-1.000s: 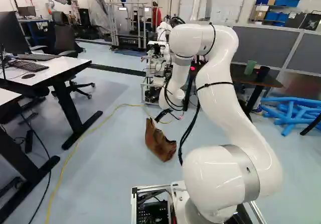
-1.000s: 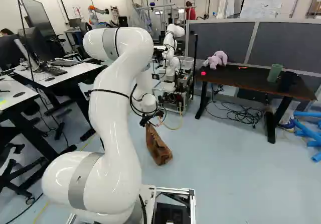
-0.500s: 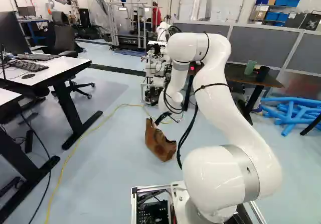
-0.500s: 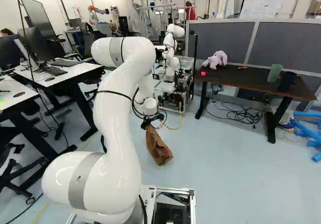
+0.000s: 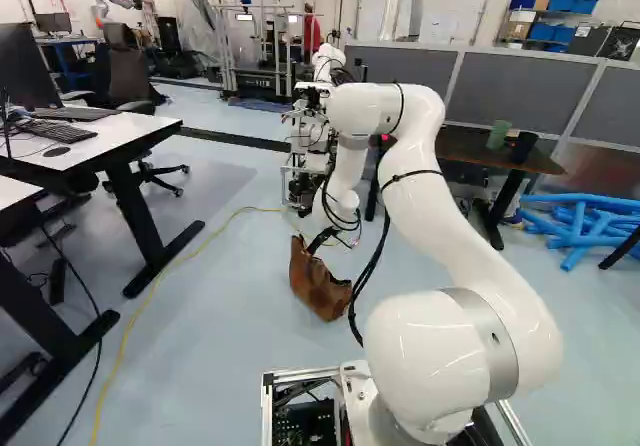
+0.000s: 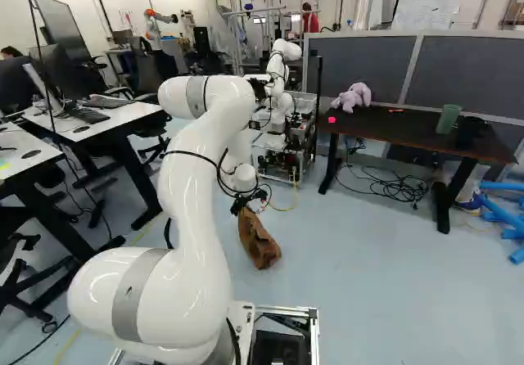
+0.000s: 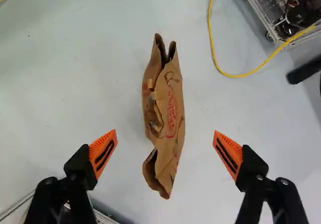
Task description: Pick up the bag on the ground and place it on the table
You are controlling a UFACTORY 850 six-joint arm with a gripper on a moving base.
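The arm [image 5: 432, 201] sank, its upper bend (going by the right base view) sliding toward five o'clock, while the gripper [image 5: 320, 240] dropped toward seven o'clock in the left base view.

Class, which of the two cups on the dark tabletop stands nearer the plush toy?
The green cup; the dark cup beside it stands farther from the plush toy.

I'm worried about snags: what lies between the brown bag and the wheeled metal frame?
A yellow cable, lying on the floor; the wrist view shows it.
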